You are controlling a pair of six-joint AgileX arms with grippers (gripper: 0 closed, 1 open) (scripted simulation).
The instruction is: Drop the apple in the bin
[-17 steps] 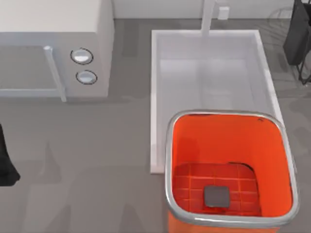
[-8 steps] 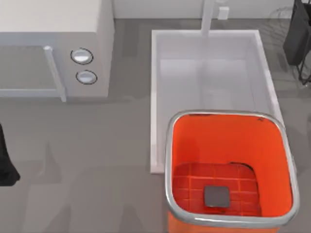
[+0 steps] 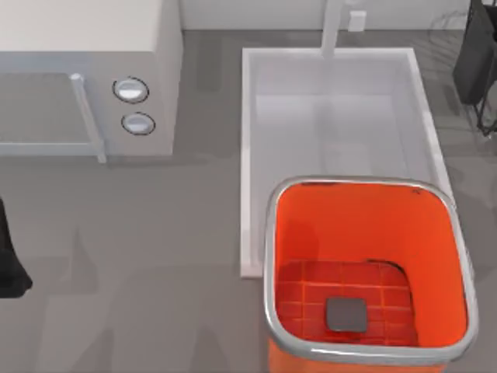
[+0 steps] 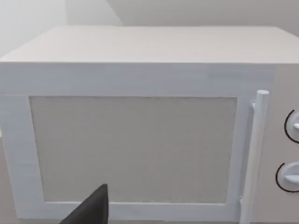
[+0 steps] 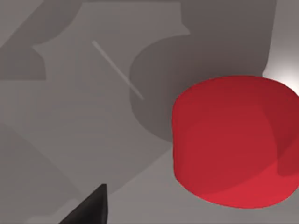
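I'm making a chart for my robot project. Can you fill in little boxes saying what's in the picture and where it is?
bin: large orange-red square bin with silver rim, front right of the table, a small dark grey block in it
apple: round red apple, lying on the grey surface in the right wrist view
sink: white rectangular basin, behind the bin
microwave: white box with door handle and two dials, back left

You see a white microwave [image 3: 85,78] at the upper left of the top view, its two round knobs [image 3: 130,90] right of the bar handle [image 3: 87,116]; a white sink basin [image 3: 334,116] fills the upper middle, faucet [image 3: 332,27] at its top edge
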